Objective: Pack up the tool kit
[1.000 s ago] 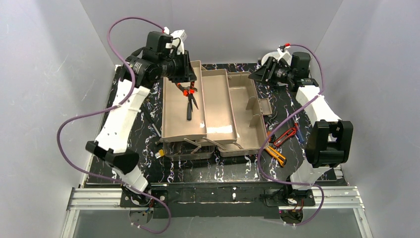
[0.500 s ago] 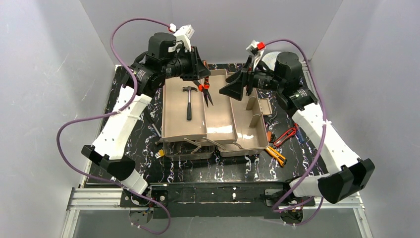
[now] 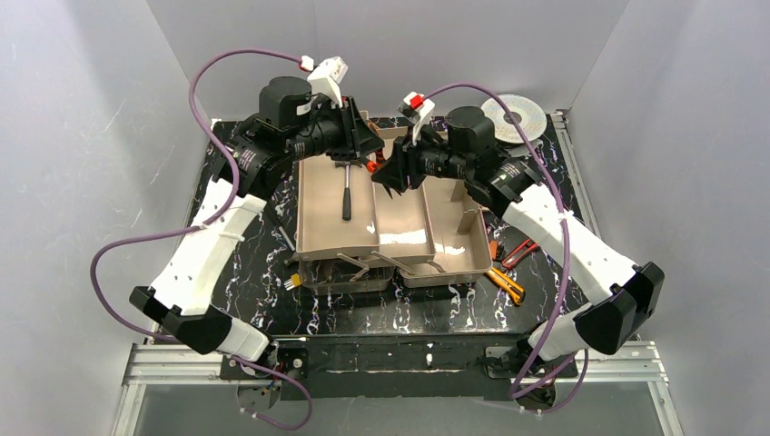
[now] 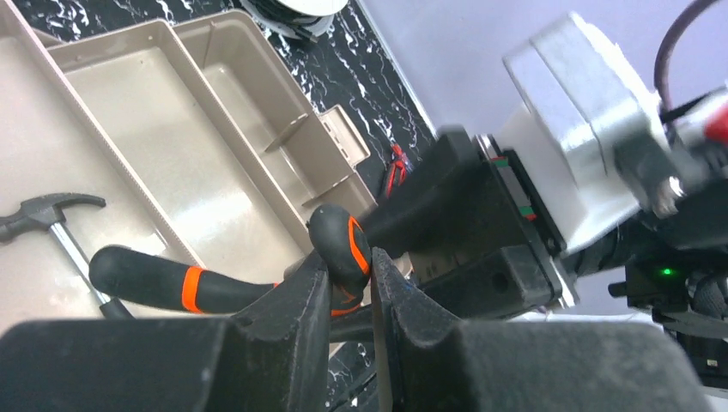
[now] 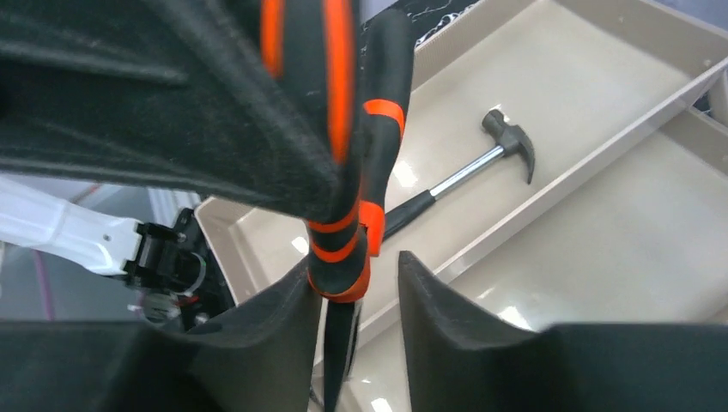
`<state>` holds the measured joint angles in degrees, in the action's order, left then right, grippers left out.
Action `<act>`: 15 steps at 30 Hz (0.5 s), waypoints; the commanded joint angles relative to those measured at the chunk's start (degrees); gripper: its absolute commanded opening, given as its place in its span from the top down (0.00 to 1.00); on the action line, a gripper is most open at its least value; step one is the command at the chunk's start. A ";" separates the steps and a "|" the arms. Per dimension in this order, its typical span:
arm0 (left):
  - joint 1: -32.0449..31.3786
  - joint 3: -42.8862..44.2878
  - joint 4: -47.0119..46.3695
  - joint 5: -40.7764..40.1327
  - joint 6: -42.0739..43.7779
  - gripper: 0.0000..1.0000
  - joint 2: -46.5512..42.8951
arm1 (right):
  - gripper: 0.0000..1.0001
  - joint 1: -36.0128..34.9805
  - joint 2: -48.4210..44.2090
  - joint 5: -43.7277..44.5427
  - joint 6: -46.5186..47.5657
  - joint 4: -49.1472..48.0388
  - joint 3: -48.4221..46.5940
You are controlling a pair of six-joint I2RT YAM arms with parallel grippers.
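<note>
The tan toolbox point(image 3: 313, 243) lies open mid-table with its trays spread. A hammer point(image 3: 346, 195) lies in the left tray. My left gripper point(image 3: 368, 150) is shut on one handle of the orange-and-black pliers point(image 4: 339, 249) and holds them in the air above the trays. My right gripper point(image 3: 386, 177) is open, and its fingers straddle the pliers point(image 5: 343, 249) near their joint. One right finger point(image 5: 283, 326) touches them; the other stands apart. The left finger point(image 5: 172, 103) fills the top of the right wrist view.
A yellow knife point(image 3: 505, 283) and a red-handled tool point(image 3: 518, 252) lie on the black mat right of the toolbox. A round silver spool point(image 3: 514, 116) sits at the back right. Small tools lie at the box's front-left corner point(image 3: 291, 280). Grey walls enclose the table.
My left gripper lifted the pliers out of the left tray and carried them right. My right arm swung in from the back right and brought its open fingers around the pliers.
</note>
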<state>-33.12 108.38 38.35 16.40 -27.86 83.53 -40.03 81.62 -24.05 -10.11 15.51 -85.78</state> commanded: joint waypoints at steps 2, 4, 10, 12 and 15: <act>-0.36 -1.80 -5.54 3.27 -2.17 1.00 -4.92 | 0.82 -1.28 0.24 5.68 0.61 -0.75 -3.38; -0.36 -3.09 -5.90 2.91 -2.14 0.94 -5.90 | 0.97 -1.28 -1.15 6.87 -0.12 -2.50 -1.70; -0.41 -10.84 -8.51 -5.54 -0.78 0.09 -13.50 | 0.99 -1.08 -5.48 15.28 0.26 -3.16 3.01; -0.36 -12.87 -8.41 -10.00 0.85 0.02 -16.65 | 0.99 -0.05 -7.53 19.03 -0.18 -2.18 4.99; -0.23 -15.03 -7.54 -18.19 4.48 0.02 -21.82 | 0.99 4.14 -11.39 21.44 -2.74 -2.12 9.60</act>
<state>-33.36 95.07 32.10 9.43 -27.88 69.28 -40.12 76.88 -9.69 -10.55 16.67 -79.57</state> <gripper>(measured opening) 0.980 0.164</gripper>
